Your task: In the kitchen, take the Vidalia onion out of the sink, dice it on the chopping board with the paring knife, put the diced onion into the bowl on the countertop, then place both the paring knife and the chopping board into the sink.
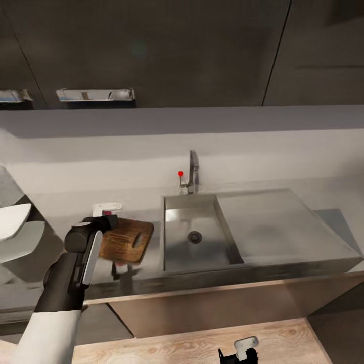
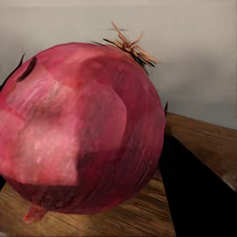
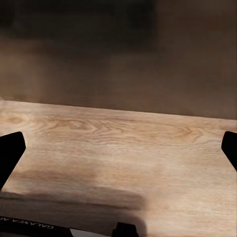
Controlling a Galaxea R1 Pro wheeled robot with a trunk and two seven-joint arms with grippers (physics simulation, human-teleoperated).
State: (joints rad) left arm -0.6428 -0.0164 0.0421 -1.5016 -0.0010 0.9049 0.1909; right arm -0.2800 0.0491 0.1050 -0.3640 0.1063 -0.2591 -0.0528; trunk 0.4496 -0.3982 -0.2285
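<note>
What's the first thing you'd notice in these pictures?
A big red onion fills the left wrist view, held just above the brown chopping board. In the head view that board lies on the grey countertop beside the sink, with the left arm reaching over it.

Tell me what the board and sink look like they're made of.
Chopping board: looks like wood, brown, matte, with visible grain lines. Sink: probably brushed metal; grey, with soft blurred reflections on the basin walls. As a render, it could equally be grey composite.
</note>
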